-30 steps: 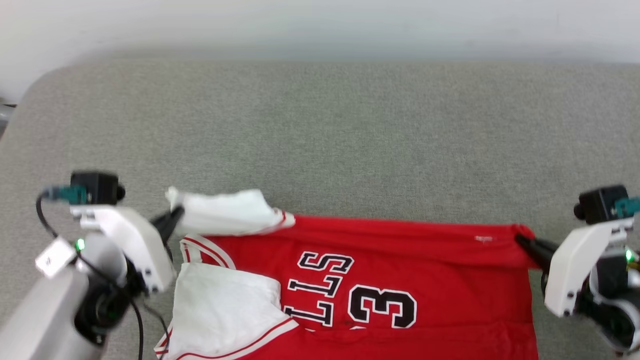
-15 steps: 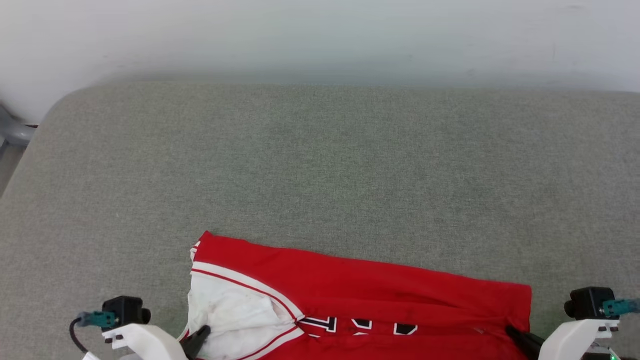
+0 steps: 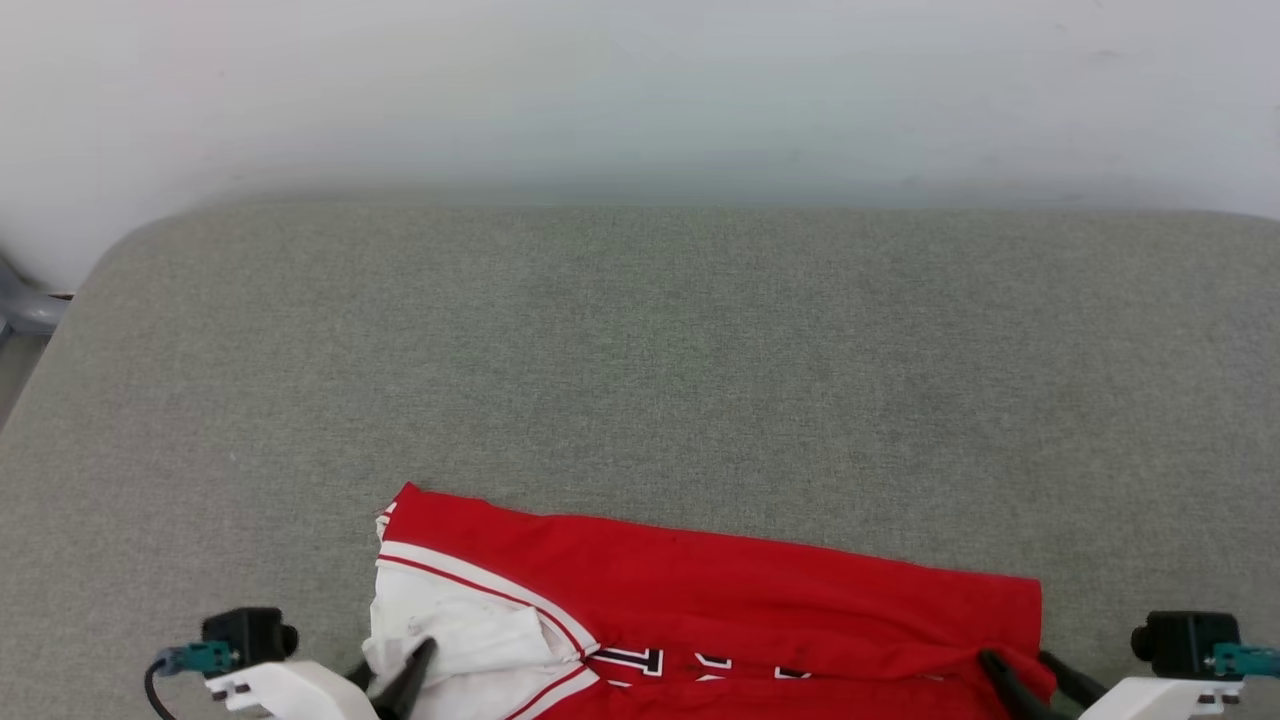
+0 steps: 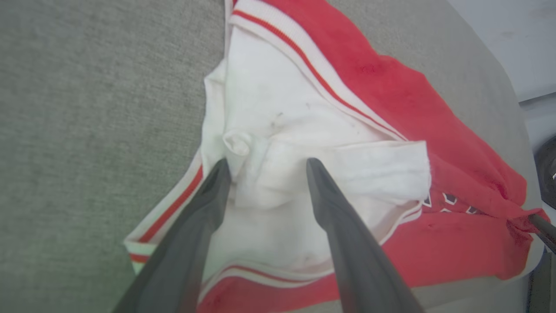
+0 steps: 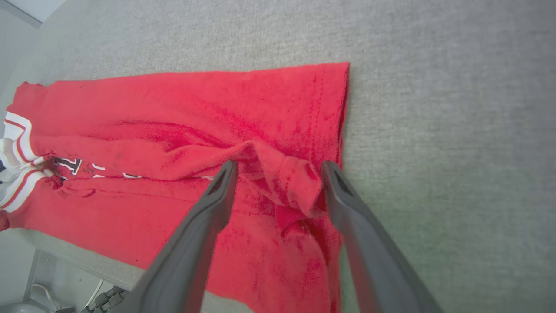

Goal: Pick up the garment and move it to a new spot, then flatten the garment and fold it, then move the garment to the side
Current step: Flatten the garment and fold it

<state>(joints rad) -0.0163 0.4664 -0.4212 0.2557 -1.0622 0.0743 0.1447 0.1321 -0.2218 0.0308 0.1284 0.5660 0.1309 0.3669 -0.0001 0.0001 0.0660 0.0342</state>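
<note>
Red jersey T-shirt (image 3: 720,590) folded lengthwise on nubby grey upholstery (image 3: 640,350)
Left gripper (image 4: 265,167) splayed around crumpled white sleeve (image 4: 304,130), right gripper (image 5: 278,169) splayed around puckered red hem ridge (image 5: 289,180), neither clamping

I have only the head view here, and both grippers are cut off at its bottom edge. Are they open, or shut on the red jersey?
Observer: In the left wrist view the left gripper is open. Its fingers stand on either side of a bunched fold of the white sleeve on the red jersey T-shirt.
Operator: And the right one?
Observer: In its own wrist view the right gripper is open too, with a raised ridge of red cloth between its fingers.
Operator: How close is the jersey to the near edge?
Observer: In the right wrist view its near edge runs along the front edge of the grey fabric pad. I cannot tell whether any of it hangs over.
</note>
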